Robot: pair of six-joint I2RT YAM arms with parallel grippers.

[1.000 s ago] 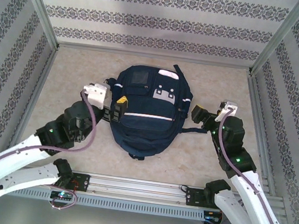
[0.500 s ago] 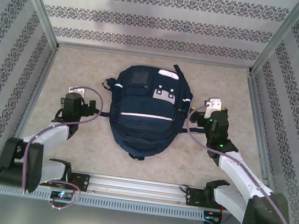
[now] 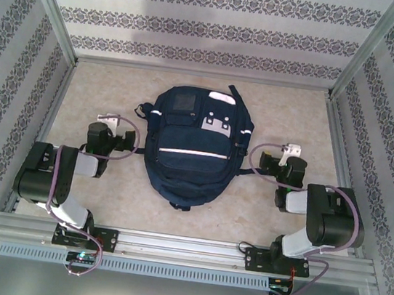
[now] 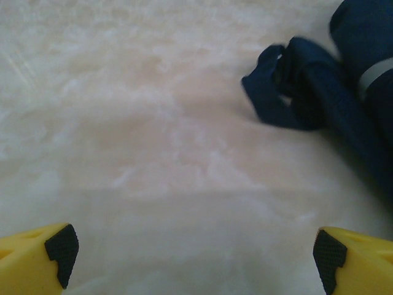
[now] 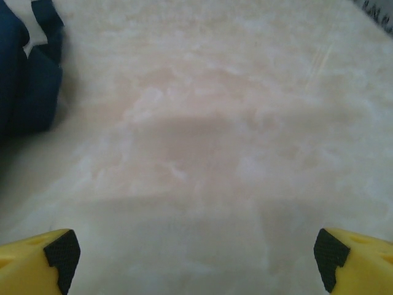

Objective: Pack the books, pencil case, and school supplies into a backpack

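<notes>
One backpack lies flat in the middle of the top view, on the pale marbled table. Its long axis runs from the upper part of the frame down toward the arm bases, where its carry handle is. Its front pockets face up.

There are two arms, both folded low, one on each side of the bag. The left gripper is just left of the bag's left edge and points toward it. The right gripper is just right of the bag's right edge and also points inward. I judge both about equally near, so either one can reach the bag first.

In the left wrist view the left gripper has its jaws spread wide and holds nothing; the two black pads sit in the lower corners. The backpack is in the upper right there, with one loose dark strap lying in front of it on the table.

In the right wrist view the right gripper is also spread wide and empty, and the backpack is in the upper left corner.

Whether the books and supplies are inside the bag, I cannot tell.
</notes>
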